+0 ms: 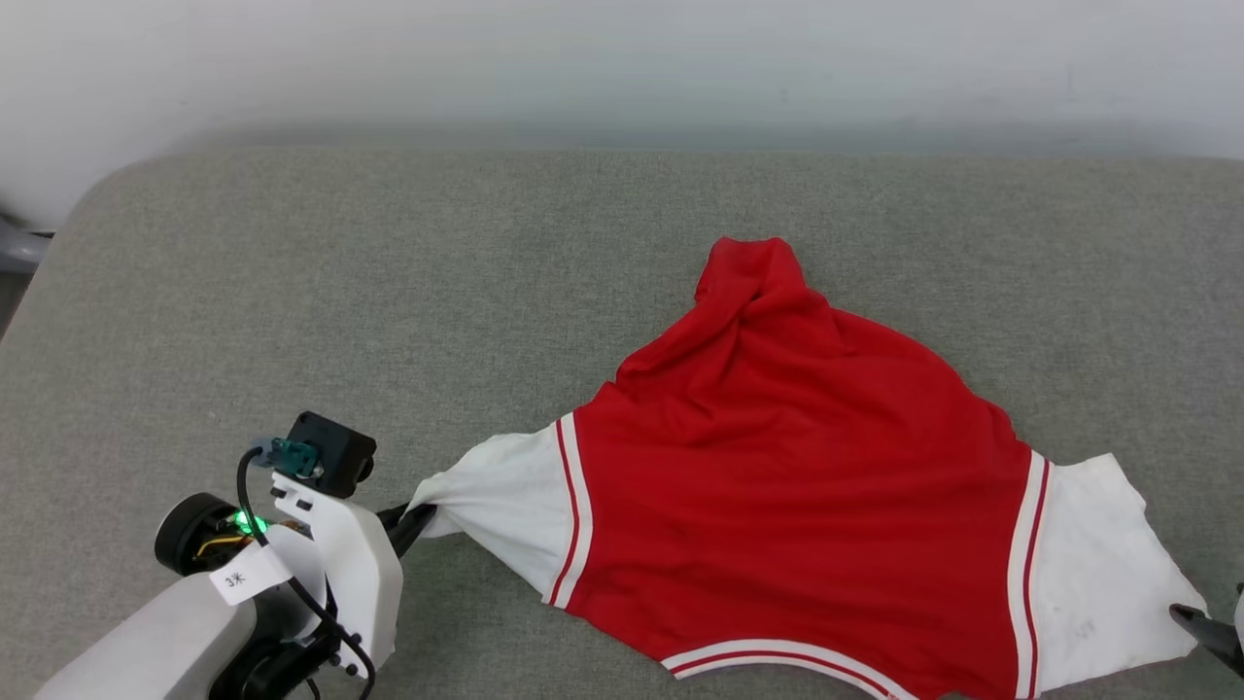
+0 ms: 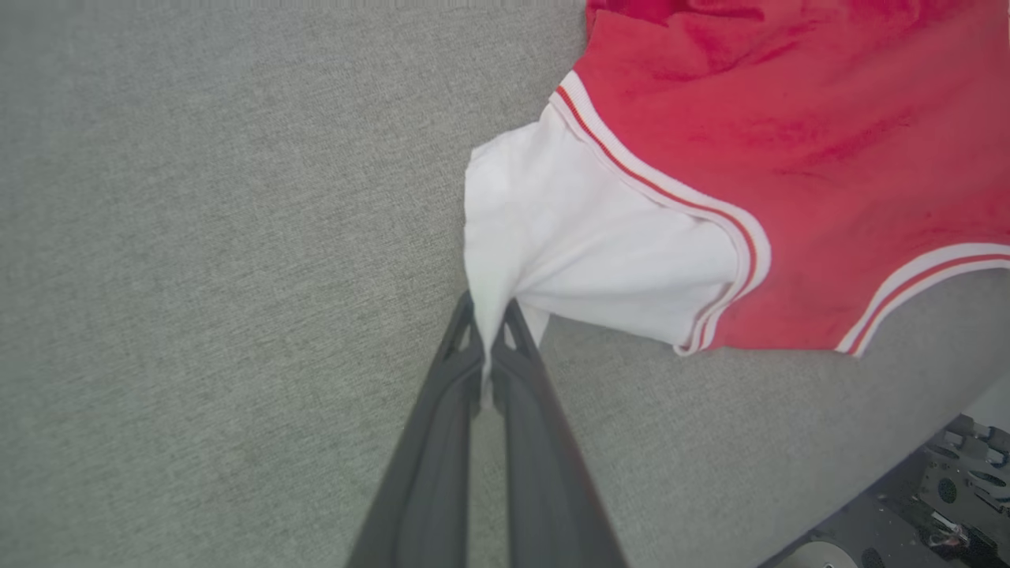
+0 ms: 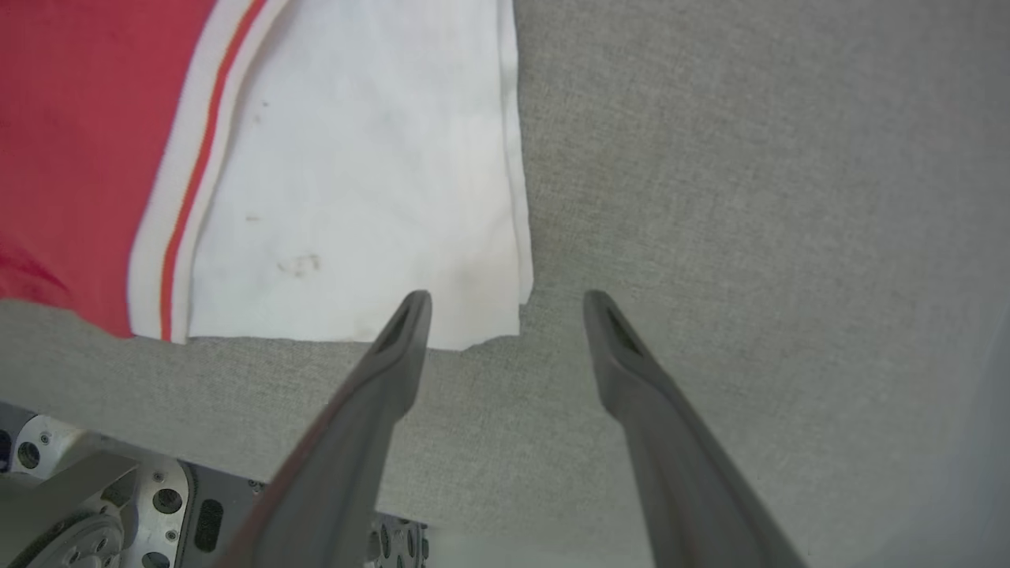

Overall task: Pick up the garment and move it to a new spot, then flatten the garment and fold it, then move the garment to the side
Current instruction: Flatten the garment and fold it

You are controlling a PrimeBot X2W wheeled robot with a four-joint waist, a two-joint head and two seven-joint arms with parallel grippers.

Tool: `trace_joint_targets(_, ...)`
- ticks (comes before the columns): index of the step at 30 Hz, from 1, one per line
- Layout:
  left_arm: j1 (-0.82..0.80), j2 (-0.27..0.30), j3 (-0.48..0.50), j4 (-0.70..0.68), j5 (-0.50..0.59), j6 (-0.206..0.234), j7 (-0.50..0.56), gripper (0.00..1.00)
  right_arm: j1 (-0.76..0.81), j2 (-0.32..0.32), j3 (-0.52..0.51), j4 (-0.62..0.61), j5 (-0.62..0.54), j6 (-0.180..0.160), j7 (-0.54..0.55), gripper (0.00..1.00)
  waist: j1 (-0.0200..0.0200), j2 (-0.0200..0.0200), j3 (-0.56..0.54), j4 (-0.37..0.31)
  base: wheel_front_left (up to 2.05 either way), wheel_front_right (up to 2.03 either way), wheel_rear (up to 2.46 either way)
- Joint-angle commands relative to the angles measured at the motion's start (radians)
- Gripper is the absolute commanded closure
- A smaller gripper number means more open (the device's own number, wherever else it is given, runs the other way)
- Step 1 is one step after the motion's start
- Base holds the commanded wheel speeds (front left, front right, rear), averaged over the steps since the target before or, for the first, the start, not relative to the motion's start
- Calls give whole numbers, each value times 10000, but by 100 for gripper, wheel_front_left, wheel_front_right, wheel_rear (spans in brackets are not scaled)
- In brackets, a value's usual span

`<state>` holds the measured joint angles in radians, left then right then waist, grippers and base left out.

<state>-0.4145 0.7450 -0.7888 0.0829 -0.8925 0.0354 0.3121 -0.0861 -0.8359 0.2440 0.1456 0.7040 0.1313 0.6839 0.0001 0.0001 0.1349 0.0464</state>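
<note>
The garment [image 1: 787,467] is a red shirt with white sleeves, lying plain side up on the grey table [image 1: 437,292], its hem bunched to a point at the far end. My left gripper [image 1: 413,520] is shut on the tip of the left white sleeve [image 1: 496,506]; the left wrist view shows that sleeve [image 2: 584,237] pinched between the two fingers of that gripper [image 2: 489,304]. At the lower right, my right gripper [image 3: 506,296] stands open over the corner of the right sleeve [image 3: 355,173], holding nothing; a dark fingertip [image 1: 1200,622] lies beside that sleeve.
A pale wall [image 1: 622,68] runs behind the table's far edge. Bare grey table surface spreads to the left and beyond the shirt. The table's near edge and the robot's base [image 3: 95,505] sit just below the sleeves.
</note>
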Motion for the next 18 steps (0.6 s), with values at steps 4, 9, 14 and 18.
trace_joint_targets(4,-282,-125,-21,-106,163,5,-67,100,-408,384,466,817,129,-11,-234,0,-1,-1,394,201,0,0,0)
trace_joint_targets(9,-387,-195,-54,-122,228,14,-122,100,-501,791,1367,1848,168,-11,-630,0,-1,-1,652,299,0,0,0)
trace_joint_targets(14,-322,-277,-116,-70,248,-6,-194,100,-658,1182,2337,2633,546,-6,-1337,0,-1,-1,684,302,0,0,0)
trace_joint_targets(18,-187,-307,-157,-21,195,-4,-264,100,-1018,1119,2818,2894,822,4,-2238,100,-1,-1,560,230,0,0,0)
